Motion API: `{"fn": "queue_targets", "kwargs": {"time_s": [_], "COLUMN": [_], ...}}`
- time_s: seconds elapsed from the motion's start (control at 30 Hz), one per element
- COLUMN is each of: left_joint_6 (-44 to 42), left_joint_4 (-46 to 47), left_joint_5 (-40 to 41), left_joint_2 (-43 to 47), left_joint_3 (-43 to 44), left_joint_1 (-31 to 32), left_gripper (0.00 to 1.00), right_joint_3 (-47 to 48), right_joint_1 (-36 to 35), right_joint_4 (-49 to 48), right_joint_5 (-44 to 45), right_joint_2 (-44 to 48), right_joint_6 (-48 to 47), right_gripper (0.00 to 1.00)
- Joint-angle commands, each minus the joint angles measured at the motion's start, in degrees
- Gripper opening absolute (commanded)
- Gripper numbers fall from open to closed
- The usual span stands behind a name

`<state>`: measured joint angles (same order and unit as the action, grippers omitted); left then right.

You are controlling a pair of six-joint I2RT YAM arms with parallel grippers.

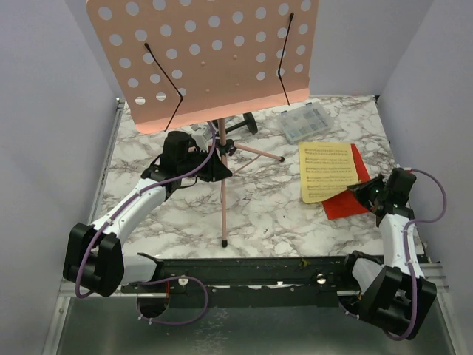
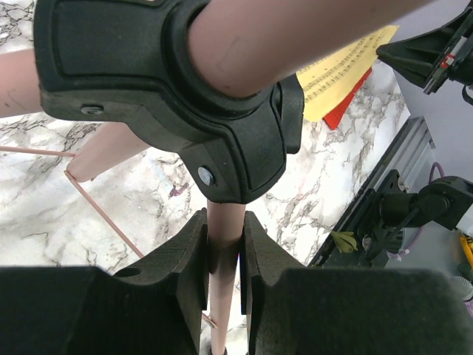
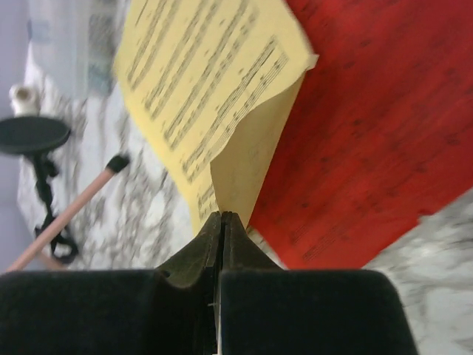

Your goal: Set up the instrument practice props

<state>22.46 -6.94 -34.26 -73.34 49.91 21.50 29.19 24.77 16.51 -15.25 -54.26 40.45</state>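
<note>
The music stand [image 1: 203, 59] stands on the table [image 1: 259, 214], its pole [image 2: 225, 214] clamped by the left gripper [image 2: 224, 244] below the hub [image 2: 222, 133]. At right the yellow page [image 1: 325, 171] overlaps the red page [image 1: 344, 203], one corner pinched in the closed right gripper [image 3: 222, 222].

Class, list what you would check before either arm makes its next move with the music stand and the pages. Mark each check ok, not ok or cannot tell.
1. Left tool clamped on the music stand pole: ok.
2. Right tool pinching the yellow page by its corner: ok.
3. Red page left out of that pinch: cannot tell.
4. Stand panel bare, ready for a page: ok.
5. All stand feet on the table: cannot tell, one is hidden.
</note>
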Motion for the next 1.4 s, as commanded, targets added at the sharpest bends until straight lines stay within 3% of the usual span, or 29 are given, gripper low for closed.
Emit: {"fn": "queue_targets", "kwargs": {"time_s": [0.0,0.23,0.37,0.47,0.6,0.67,0.83,0.9,1.0,1.13,1.37], "left_joint_6": [1.81,1.37,1.21,1.36,1.28,1.19,0.92,0.83,0.85,1.0,0.75], "left_joint_4": [-4.61,-4.84,-4.93,-4.98,-5.02,-5.05,-5.28,-5.37,-5.37,-5.37,-5.39], "left_joint_5": [-0.95,0.03,0.71,-0.1,0.2,0.16,0.86,0.73,1.03,0.36,1.12], "left_joint_2": [-1.6,-1.0,-0.94,-1.4,-0.95,-0.75,-0.37,-0.24,0.04,-0.37,0.36], "left_joint_3": [-1.07,-1.17,-1.25,-1.04,-1.05,-1.03,-1.13,-1.04,-1.3,-1.13,-1.31], "left_joint_1": [-0.4,-0.4,-0.4,-0.4,-0.41,-0.36,-0.4,-0.4,-0.4,-0.4,-0.4], "left_gripper": [0.0,0.0,0.0,0.0,0.0,0.0,0.0,0.0,0.0,0.0,0.0], "right_joint_3": [0.85,-7.7,-10.87,-12.1,-12.54,-10.63,-5.92,-5.74,-6.77,-3.43,1.79], "right_joint_1": [-2.54,-6.4,-9.88,-12.48,-13.35,-13.36,-13.3,-13.26,-13.28,-12.94,-10.14], "right_joint_4": [5.71,9.15,11.94,11.6,9.54,11.15,13.45,10.99,2.45,-4.44,-13.42], "right_joint_5": [-15.54,-28.43,-29.26,-35.13,-43.51,-39.62,-13.56,-3.71,3.74,9.32,-0.89], "right_joint_2": [2.5,6.39,8.29,6.98,4.88,4.87,9.12,10.68,8.56,-2.16,-18.06], "right_joint_6": [2.55,7.74,4.09,0.65,-0.9,-1.2,6.01,9.11,10.34,3.95,-5.37], "right_gripper": [0.01,0.01,0.01,0.01,0.18,0.33,0.53,0.69,0.74,0.81,0.81]}}
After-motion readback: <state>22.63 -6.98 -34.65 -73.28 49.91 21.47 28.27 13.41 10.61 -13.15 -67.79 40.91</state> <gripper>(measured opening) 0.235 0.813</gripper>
